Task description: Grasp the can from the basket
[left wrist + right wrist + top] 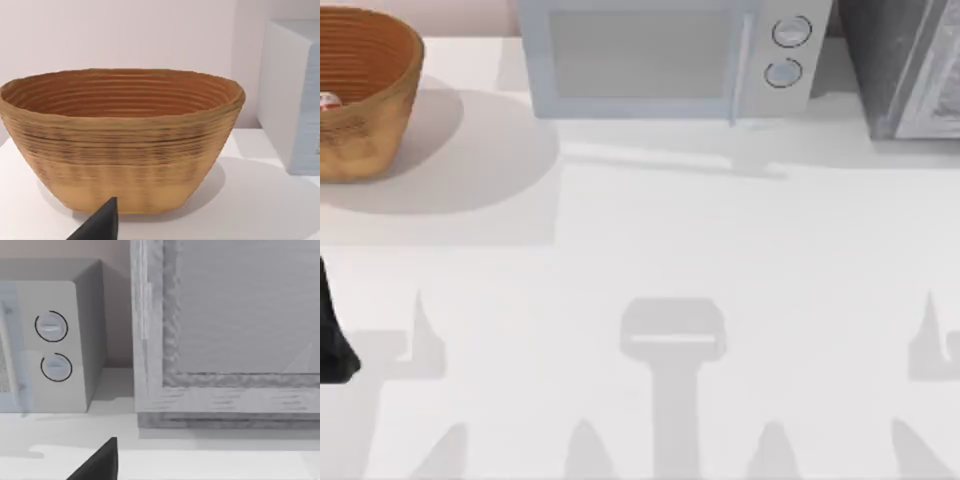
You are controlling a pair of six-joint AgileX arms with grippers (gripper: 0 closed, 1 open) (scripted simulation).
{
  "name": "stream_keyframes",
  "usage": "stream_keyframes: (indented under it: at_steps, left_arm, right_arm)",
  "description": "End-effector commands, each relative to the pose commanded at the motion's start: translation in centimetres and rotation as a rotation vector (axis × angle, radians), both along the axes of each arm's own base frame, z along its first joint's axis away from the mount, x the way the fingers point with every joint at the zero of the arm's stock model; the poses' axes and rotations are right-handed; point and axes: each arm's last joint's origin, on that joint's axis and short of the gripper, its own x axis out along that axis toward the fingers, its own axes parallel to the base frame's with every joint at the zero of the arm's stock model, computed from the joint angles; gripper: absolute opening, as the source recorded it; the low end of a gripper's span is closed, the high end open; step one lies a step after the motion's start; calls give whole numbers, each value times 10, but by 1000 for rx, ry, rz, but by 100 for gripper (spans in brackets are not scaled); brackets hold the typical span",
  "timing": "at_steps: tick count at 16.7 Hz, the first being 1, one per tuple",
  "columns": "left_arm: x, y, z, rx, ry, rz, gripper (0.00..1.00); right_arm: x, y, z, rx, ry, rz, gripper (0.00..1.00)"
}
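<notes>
Top view: can (pixel 327 101) upright inside basket (pixel 380 110)

Can (pixel 328 100) mostly hidden inside basket (pixel 380 90)

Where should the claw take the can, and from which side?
Judging by the top view, come straight down from above: the can sits deep inside the basket, whose tall wall blocks any side approach. Grip across its round sides just under the top. The left claw, facing the basket's outer wall, looks nearest.
</notes>
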Motion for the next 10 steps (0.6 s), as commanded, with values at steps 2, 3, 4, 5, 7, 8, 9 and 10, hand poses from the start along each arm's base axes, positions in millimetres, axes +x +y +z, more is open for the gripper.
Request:
stream_keyframes:
  at_steps: [2,3,4,5,7,8,9,10]
  left_arm:
    - [0,0,0,0,0,0,100]
    - [0,0,1,0,-1,1,100]
    - [0,0,6,0,-2,3,100]
    - [-1,1,13,0,-4,6,100]
    - [-1,1,34,1,-3,12,100]
    - [0,2,47,1,1,14,100]
    - [1,2,61,1,8,15,100]
    - [3,2,77,1,20,15,100]
  right_arm:
    - [0,0,0,0,0,0,100]
    - [0,0,0,0,0,0,100]
    - [0,0,0,0,0,0,100]
    - [0,0,0,0,0,0,100]
    - [0,0,0,0,0,0,100]
    - [0,0,0,0,0,0,100]
    - [0,0,0,0,0,0,100]
    - [0,0,0,0,0,0,100]
